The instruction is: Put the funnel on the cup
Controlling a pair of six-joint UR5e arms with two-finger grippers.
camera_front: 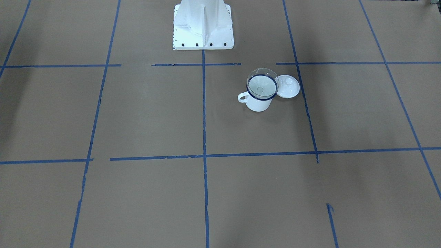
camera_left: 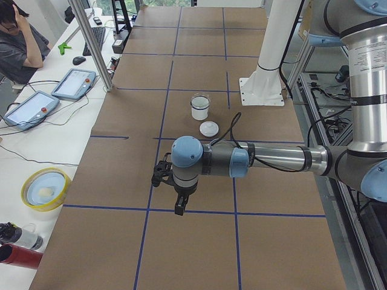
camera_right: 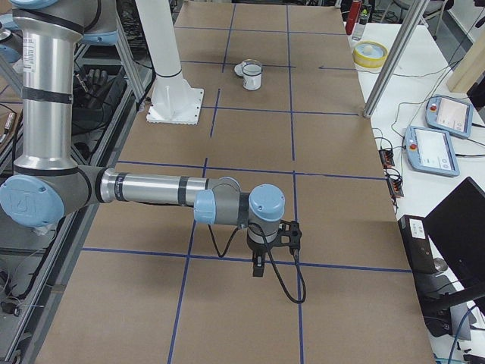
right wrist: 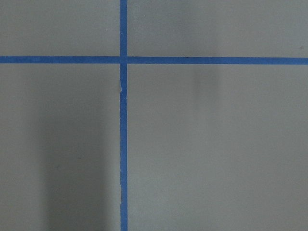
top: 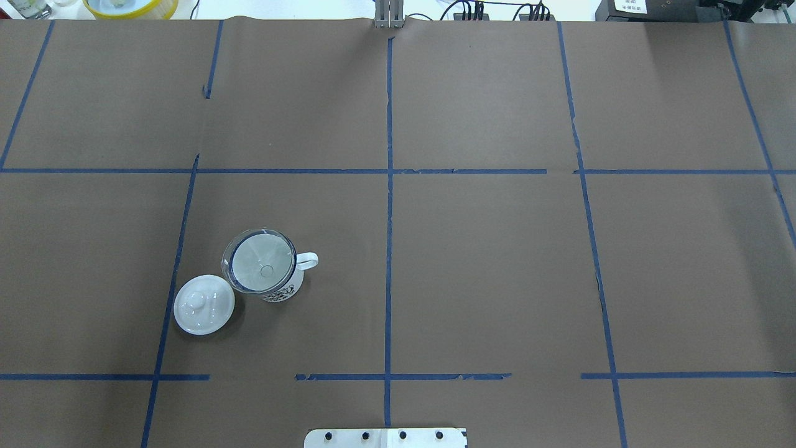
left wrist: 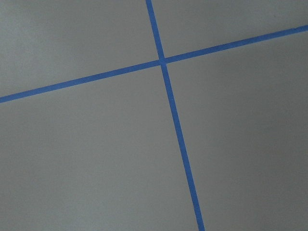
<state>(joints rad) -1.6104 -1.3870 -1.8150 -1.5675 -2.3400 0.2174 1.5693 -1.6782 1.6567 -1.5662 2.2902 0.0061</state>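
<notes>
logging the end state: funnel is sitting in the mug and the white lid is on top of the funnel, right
Not quite. The funnel does sit in the mug, but the lid is not on top of it. The lid lies on the table beside the mug, as the overhead view shows.

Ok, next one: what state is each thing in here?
funnel: seated upright in the cup's mouth, nothing gripping it.
cup: upright on the table, lid off.
lid: knob up, lying beside the cup.
left claw: away from the cup; open or shut, cannot tell.
right claw: far off; cannot tell.
</notes>
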